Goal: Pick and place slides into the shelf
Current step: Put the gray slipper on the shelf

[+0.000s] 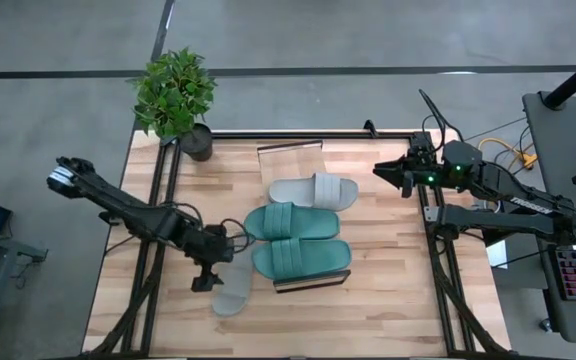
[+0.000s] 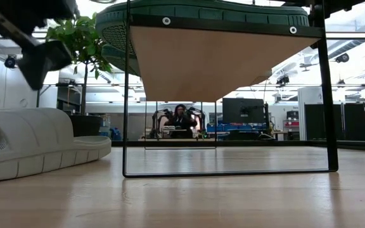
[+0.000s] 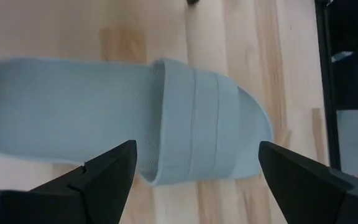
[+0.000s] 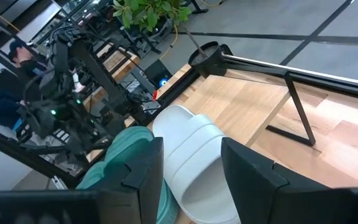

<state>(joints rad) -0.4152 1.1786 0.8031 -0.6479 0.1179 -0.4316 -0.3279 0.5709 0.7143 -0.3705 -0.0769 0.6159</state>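
foam like this grey slide (image 3: 166, 118) under the left gripper (image 3: 194, 168) should be light, soft and springy, so it will likely squash under the fingers and not slip much. the wide ribbed strap looks like the best hold, pinched across its arch or at the side edge of the sole beside it. the left gripper hovers just above that slide with its fingers spread wide apart and nothing between them; in the high view the grey slide (image 1: 234, 288) lies on the table (image 1: 388, 300) at the left end of the shelf, not on it.

the shelf (image 1: 313, 280) holds the teal pair (image 1: 293, 238), both lying side by side on its top plank and filling most of it; from table height the space under the plank looks bare. the second grey slide (image 1: 315, 191) lies on the same plank, just behind the teal pair.

the right gripper (image 1: 388, 172) waits at the table's right edge, near that slide but apart from it, fingers partly apart and holding nothing. a potted plant (image 1: 176, 95) stands at the far left corner.
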